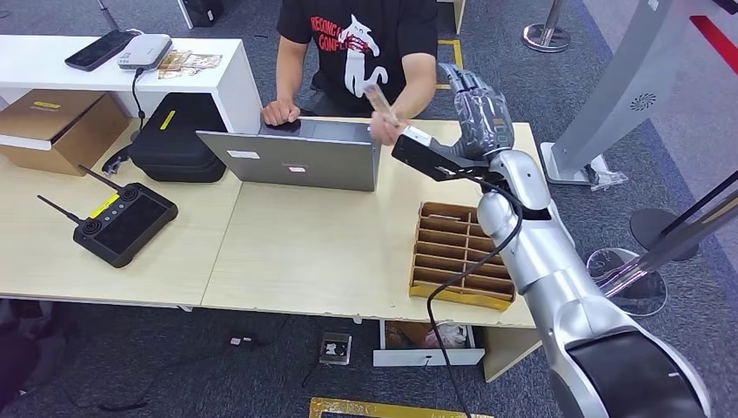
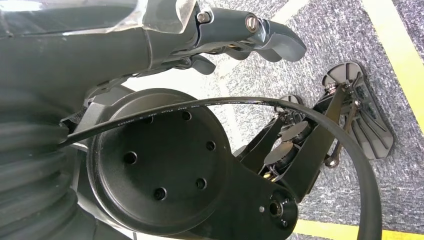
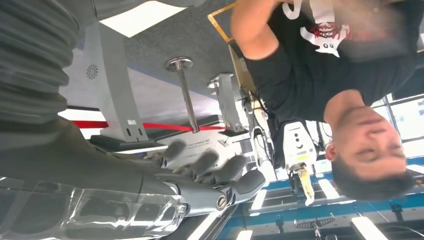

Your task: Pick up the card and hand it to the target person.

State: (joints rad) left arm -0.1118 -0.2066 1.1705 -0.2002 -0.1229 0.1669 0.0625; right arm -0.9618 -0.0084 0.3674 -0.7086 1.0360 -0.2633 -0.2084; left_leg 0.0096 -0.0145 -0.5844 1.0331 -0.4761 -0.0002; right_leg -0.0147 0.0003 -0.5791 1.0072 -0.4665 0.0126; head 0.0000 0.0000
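— Above the far edge of the counter [image 1: 287,261], where do we see our right hand [image 1: 480,109]?

— Raised toward the person [image 1: 365,43] seated behind the laptop [image 1: 296,158], its fingers [image 3: 210,167] spread apart with nothing in them.

— And the card [image 1: 379,96]?

— We see it blurred in the person's hand [image 1: 383,126], just beside our right hand.

— Our left hand [image 2: 240,35]?

— Hanging over the carpet, fingers loosely curled; we cannot tell whether they are together.

— What else lies on the counter?

— A cardboard divider tray [image 1: 461,252] and a black remote controller [image 1: 122,222].
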